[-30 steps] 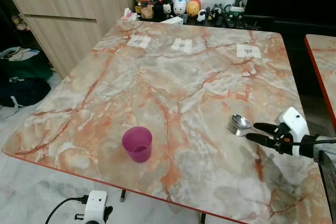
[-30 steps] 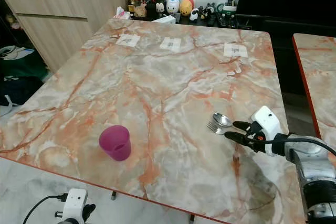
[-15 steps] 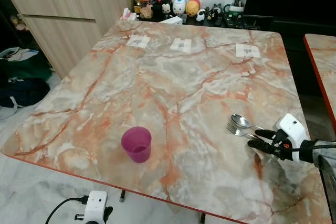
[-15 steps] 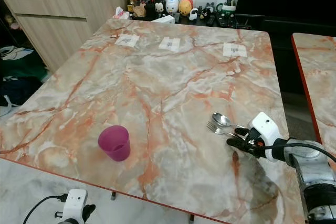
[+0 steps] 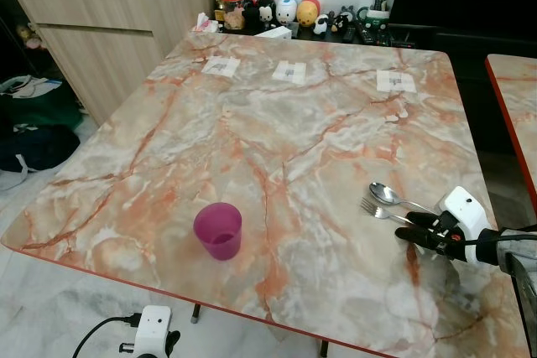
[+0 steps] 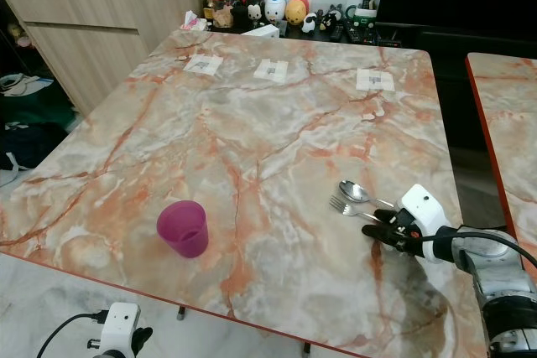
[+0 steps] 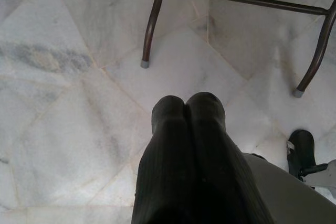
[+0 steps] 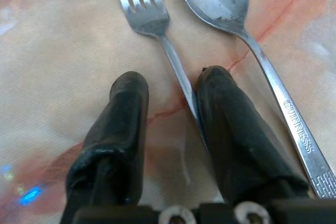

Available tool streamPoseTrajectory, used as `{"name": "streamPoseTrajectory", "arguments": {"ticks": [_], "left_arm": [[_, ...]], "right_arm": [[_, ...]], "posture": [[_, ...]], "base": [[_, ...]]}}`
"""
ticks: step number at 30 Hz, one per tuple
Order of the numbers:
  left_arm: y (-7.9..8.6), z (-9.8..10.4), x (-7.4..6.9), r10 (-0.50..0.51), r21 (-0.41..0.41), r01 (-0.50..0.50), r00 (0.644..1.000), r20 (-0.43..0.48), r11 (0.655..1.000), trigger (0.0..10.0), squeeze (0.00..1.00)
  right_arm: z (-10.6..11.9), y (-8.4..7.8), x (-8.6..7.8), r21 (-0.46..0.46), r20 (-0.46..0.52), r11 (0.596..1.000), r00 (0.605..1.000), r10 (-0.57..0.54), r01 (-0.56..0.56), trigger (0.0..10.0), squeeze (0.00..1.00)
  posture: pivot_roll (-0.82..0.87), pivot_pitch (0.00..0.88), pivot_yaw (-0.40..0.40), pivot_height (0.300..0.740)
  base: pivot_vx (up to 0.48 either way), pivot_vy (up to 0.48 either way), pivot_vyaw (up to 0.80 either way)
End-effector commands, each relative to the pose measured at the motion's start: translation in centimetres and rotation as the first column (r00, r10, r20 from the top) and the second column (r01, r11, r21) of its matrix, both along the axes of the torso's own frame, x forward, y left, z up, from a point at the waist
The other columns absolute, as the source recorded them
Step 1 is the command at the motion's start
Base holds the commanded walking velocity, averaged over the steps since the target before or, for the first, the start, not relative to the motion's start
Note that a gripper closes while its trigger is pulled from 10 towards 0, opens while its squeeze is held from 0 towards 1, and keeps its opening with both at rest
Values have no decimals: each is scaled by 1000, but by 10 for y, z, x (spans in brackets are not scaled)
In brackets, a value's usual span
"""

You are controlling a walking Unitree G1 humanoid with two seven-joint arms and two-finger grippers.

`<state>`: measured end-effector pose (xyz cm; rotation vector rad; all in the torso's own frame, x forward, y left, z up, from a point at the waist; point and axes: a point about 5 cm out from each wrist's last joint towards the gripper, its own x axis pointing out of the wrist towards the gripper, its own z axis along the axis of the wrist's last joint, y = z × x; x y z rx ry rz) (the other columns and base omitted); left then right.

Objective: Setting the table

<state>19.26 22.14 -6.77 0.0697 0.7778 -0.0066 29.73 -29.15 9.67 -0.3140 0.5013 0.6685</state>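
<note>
Your right gripper (image 8: pixel 170 98) sits low over the marble table (image 5: pixel 277 123) near its right edge, fingers spread apart and holding nothing. In the right wrist view the fork (image 8: pixel 152 30) lies flat on the marble with its handle running down against the inner side of one finger (image 8: pixel 231 124), while the other finger (image 8: pixel 118 129) rests on bare stone beside it. The spoon (image 8: pixel 247 30) lies flat just beside the fork on the far side of that first finger, its bowl level with the tines and its handle stamped with lettering. From your head camera, the two pieces lie side by side, heads pointing toward the table's middle, handles toward the white gripper body. A purple cup (image 5: pixel 218 230) stands upright well apart from the cutlery, near the front edge on your left. Three small paper tags (image 5: pixel 290 72) lie in a row toward the far edge, and beyond it a shelf carries a line of small figurines (image 5: pixel 288 10). Your left gripper (image 7: pixel 188 111) hangs idle below table height, fingers pressed together, pointing at a pale tiled floor (image 7: pixel 68 103) with thin metal legs (image 7: pixel 152 24) standing on it.
</note>
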Motion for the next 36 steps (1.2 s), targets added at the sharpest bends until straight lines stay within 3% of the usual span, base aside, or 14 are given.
{"name": "streamPoseTrajectory", "arguments": {"ticks": [1,23,26,30,36], "left_arm": [[4,-4,-9,13,-2,-13,999,-41,1000,10000,0],[4,-6,-11,10,-12,-11,999,-53,1000,10000,0],[1,-6,-11,8,-13,-9,998,-54,1000,10000,0],[-1,-7,-12,5,-14,-6,998,-59,1000,10000,0],[-2,-8,-13,4,-15,-5,998,-62,1000,10000,0]], "right_arm": [[-17,2,-7,-14,-74,1000,997,-4,2,0,0],[-32,12,-10,-21,-100,1000,995,5,-8,0,0],[-30,23,-6,19,-57,1000,998,15,-14,0,0],[-17,59,-7,157,44,978,990,134,-139,0,0],[-8,75,-10,198,108,963,980,165,-184,0,0]], "posture": [[2,83,46,740],[1,82,41,740],[-1,83,41,740],[-1,85,40,740],[-11,85,36,740]], "base": [[0,0,0],[0,0,0],[0,0,0],[0,0,0],[0,0,0]]}}
